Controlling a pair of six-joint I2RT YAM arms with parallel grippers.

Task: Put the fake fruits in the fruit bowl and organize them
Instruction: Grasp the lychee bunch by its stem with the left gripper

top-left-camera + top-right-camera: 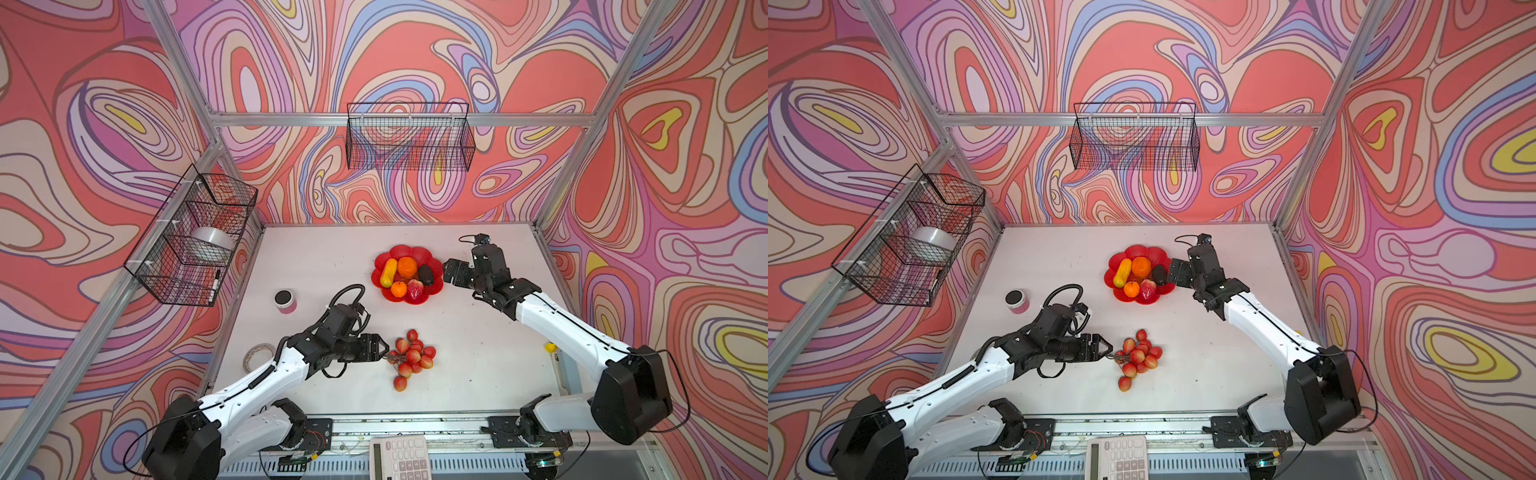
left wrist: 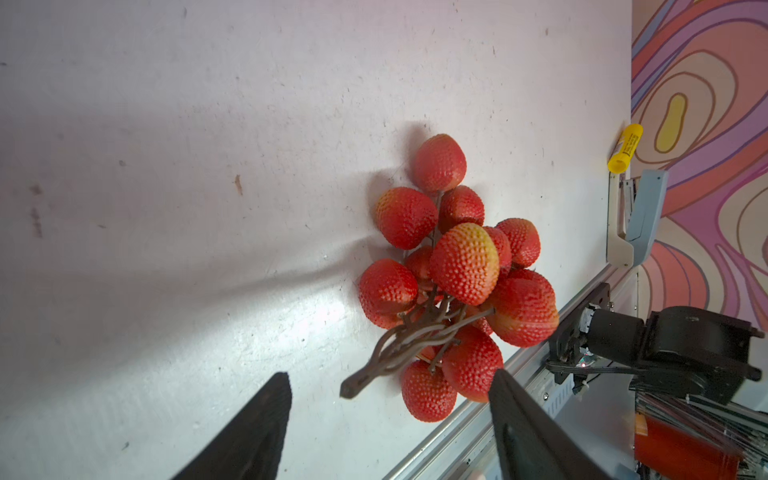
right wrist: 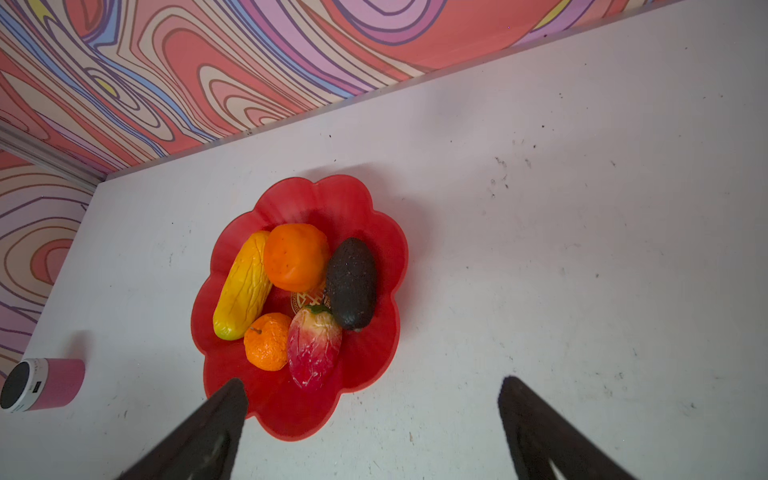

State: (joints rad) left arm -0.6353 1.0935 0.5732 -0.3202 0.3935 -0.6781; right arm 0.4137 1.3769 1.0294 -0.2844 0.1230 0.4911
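- White, scuffed table [image 1: 478,332], swirl-patterned walls [image 1: 104,124] all round, wire baskets [image 1: 409,137] hanging.
- Upper centre, the fruit bowl [image 1: 405,251] holds five fruits [image 1: 407,266]; the berry cluster [image 1: 411,355] lies lower centre on the table.
- The left hand [image 1: 386,352] is apart at its stem; the right hand [image 1: 446,272] is apart beside the bowl.

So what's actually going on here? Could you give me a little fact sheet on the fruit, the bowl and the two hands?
Fruit bowl: red flower-shaped dish, far middle of the table
In the bowl: yellow fruit, large orange, small orange, dark oval, pink-red fruit
Not yet in: berry cluster, lying on the table nearer the front
Left hand: open, fingertips either side of the cluster's brown stem
Right hand: open, empty, beside the bowl's right edge
Also there: pink jar, tape roll
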